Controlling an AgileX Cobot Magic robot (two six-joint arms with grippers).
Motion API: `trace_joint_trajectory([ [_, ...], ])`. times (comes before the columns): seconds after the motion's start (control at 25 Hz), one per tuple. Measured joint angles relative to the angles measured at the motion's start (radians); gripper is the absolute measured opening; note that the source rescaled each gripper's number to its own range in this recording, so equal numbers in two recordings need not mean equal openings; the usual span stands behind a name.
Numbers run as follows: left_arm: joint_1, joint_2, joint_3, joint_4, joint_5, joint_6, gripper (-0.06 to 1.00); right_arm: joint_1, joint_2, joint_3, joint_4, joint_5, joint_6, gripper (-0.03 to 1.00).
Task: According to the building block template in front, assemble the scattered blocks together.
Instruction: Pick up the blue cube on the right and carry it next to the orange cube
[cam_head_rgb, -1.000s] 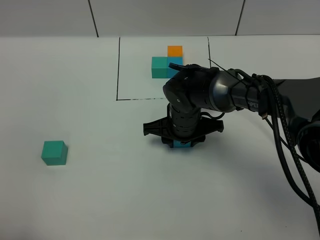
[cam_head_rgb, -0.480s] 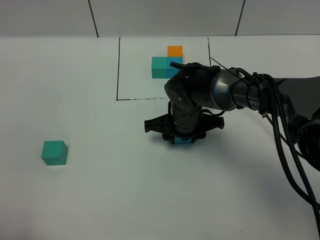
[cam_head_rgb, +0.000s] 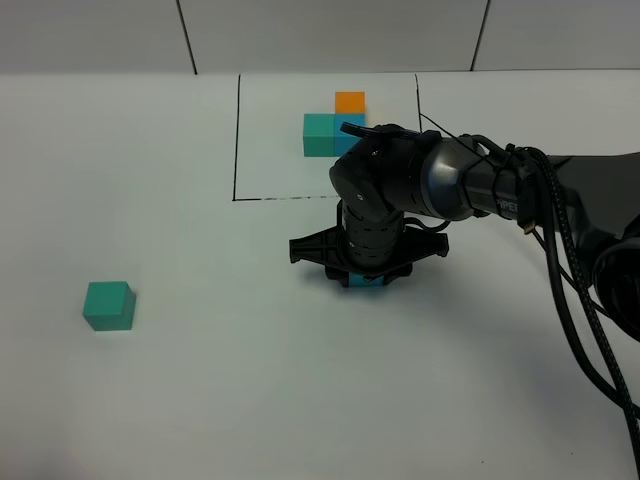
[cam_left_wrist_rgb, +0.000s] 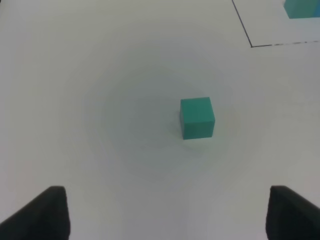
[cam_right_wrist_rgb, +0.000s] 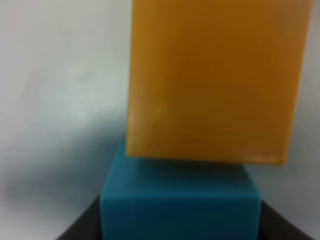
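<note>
The template, a joined teal, blue and orange cluster, sits inside a thin black drawn frame at the back. My right gripper points down in front of the frame, shut on the loose blue cube. The loose orange cube lies just beyond the blue cube's far side; in the exterior view the arm hides it. The loose teal-green cube sits alone at the front left, and also shows in the left wrist view. My left gripper is open and empty, hovering short of it.
The black frame line runs just behind my right gripper. The right arm and its cables cross the table's right side. A frame corner shows in the left wrist view.
My right gripper with the blue cube has shifted slightly towards the frame, then stayed still. The teal-green cube has not moved.
</note>
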Motion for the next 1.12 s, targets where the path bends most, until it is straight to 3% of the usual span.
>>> trace_joint_trajectory([
  [1.12,0.000,0.000,0.000,0.000,0.000,0.000,0.76,-0.001,0.001,0.000,-0.038,-0.016,0.016,0.02],
])
